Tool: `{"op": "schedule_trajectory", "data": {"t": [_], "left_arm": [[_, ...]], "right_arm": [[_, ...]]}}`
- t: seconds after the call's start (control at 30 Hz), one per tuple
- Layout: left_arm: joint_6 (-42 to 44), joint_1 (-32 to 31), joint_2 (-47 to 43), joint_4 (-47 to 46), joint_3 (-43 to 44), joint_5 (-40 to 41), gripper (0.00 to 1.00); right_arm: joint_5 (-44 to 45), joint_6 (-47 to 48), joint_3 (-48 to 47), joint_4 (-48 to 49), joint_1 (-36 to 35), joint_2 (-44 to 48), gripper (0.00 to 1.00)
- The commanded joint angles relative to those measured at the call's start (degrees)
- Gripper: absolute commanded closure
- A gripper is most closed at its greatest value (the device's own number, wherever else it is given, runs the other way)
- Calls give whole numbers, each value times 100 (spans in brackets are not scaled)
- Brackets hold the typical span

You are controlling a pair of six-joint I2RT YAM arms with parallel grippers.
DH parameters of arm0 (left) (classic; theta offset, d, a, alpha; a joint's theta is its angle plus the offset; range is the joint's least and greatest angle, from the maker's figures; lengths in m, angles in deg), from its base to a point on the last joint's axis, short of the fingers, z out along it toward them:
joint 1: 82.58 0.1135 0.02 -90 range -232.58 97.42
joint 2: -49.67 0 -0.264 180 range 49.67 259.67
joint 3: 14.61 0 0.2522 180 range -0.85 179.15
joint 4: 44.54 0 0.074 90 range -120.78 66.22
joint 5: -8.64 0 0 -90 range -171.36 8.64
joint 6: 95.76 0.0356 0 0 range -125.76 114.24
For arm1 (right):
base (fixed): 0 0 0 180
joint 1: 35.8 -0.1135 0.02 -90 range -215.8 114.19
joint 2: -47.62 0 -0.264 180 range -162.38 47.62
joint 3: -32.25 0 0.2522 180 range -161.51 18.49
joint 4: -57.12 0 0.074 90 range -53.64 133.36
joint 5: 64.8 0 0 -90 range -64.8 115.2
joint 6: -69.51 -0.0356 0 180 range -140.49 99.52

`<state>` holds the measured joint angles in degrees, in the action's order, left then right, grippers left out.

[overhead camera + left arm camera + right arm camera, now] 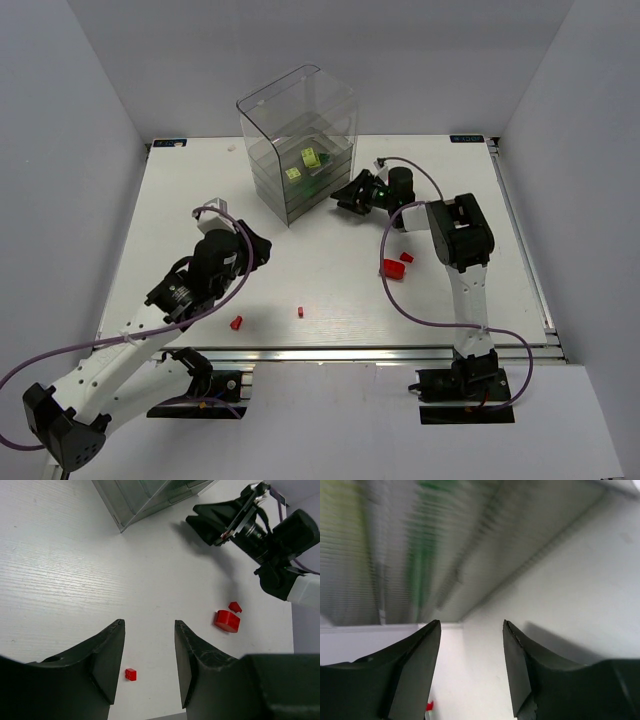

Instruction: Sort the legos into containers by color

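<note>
A clear drawer unit [300, 140] with a tall hood was seen at the far middle of the white bench [180, 200]. Two yellow-green bricks [311, 156] were held in its drawers. The right tool [350, 196] was positioned just beside the unit's right front. A larger red brick [393, 267] and a small red brick [407, 257] were found close together by the right arm. Two more red pieces [236, 322] lay apart near the front edge. The left tool [258, 250] was held over the bench's left middle, well apart from the unit.
</note>
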<state>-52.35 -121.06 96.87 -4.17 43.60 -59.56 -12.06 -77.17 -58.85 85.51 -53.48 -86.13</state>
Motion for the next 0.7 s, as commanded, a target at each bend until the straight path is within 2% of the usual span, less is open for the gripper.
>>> {"op": "schedule_trajectory", "data": {"t": [0.0, 0.27, 0.67], "left_arm": [[-78, -28, -150, 195, 64, 8, 46], [-123, -28, 8, 222, 125, -27, 46], [-43, -28, 386, 169, 354, -44, 46]], "right_arm": [[-19, -106, -527, 233, -78, 95, 41], [148, -158, -1037, -154, -140, -256, 45], [140, -361, -1213, -120, -184, -529, 50]]}}
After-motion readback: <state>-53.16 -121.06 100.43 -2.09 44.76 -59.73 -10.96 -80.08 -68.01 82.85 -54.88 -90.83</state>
